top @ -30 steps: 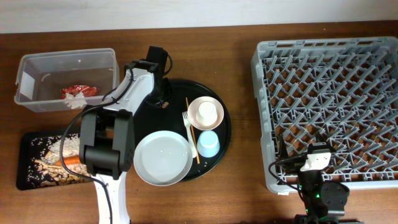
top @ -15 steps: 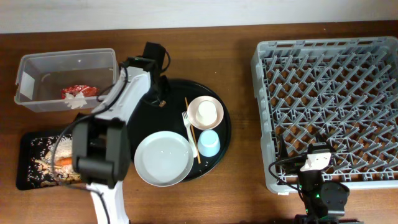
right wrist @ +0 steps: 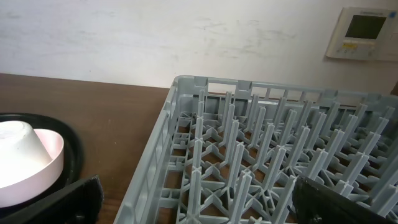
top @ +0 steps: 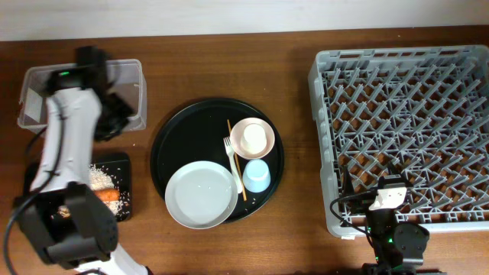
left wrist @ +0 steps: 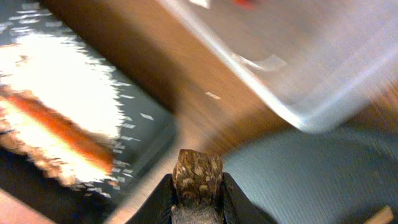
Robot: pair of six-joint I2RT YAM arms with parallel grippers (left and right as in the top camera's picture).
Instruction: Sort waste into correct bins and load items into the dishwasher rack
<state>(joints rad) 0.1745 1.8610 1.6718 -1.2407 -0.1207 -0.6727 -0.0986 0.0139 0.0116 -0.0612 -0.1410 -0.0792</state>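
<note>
Left wrist only: left gripper [left wrist: 197, 186] pinched narrow on brown bone scrap [left wrist: 197, 169], above wooden table [left wrist: 205, 112] between shallow black tray [left wrist: 149, 134] holding rice [left wrist: 68, 81] and clear tub [left wrist: 298, 68].
Right wrist only: right gripper [right wrist: 199, 202] gaping wide at dishwasher rack [right wrist: 261, 143] edge; white wall [right wrist: 124, 37] behind.
Overhead: rack at table's right end.

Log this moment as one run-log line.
left claw: shut on brown scrap, over gap between clear tub and black tray | right claw: open, by rack | rack: empty
</note>
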